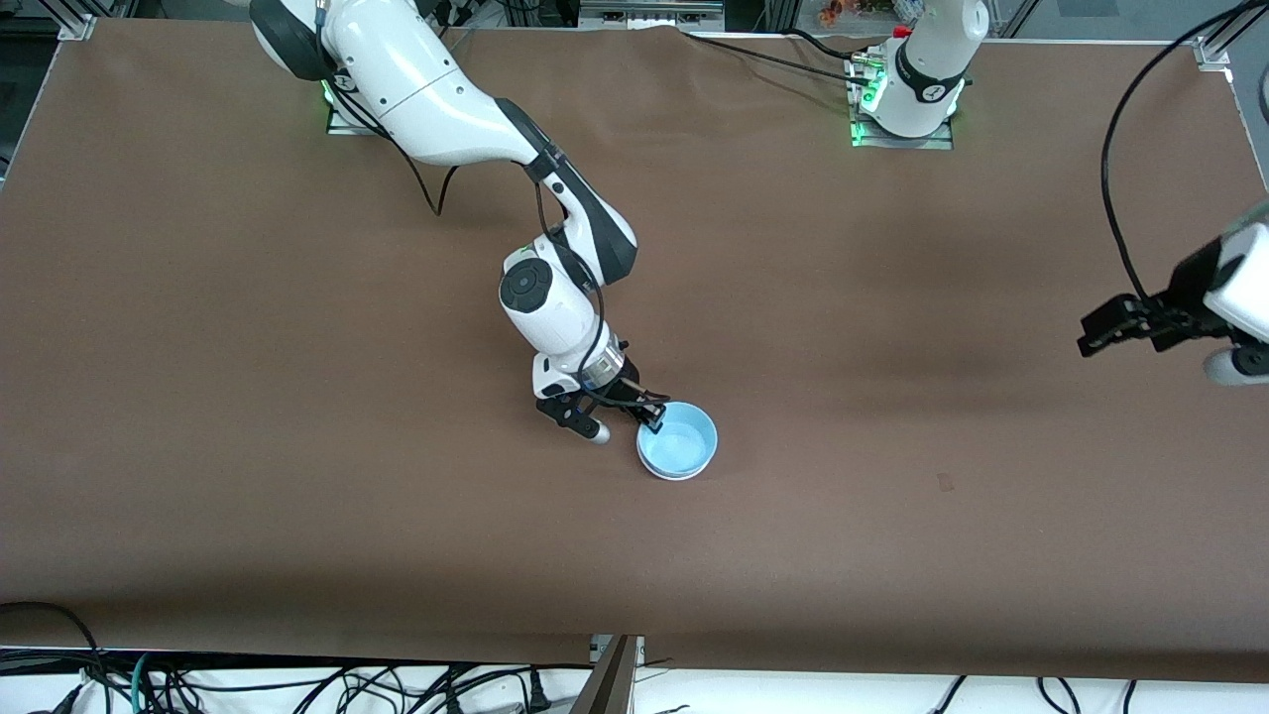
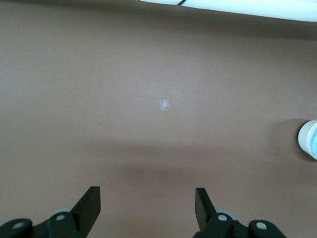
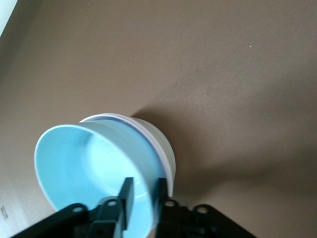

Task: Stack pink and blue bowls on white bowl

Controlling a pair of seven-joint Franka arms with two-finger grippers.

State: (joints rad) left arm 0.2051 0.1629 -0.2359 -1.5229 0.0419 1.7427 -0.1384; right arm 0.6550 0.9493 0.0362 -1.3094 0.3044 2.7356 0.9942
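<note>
Blue bowl: the light-blue round plastic bowl (image 1: 677, 441) sits in the white round plastic bowl (image 3: 166, 148), mid table (image 1: 892, 297); pink one hidden.
Feel: likely light, stiff, slippery.
Hold: rim, at 9 o'clock.
Right claw (image 1: 649, 415): letting go of that rim.
Left claw (image 2: 147, 206): wide, waiting over table.

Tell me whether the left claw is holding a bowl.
No, the left claw is open over bare table, with nothing between its fingers.
</note>
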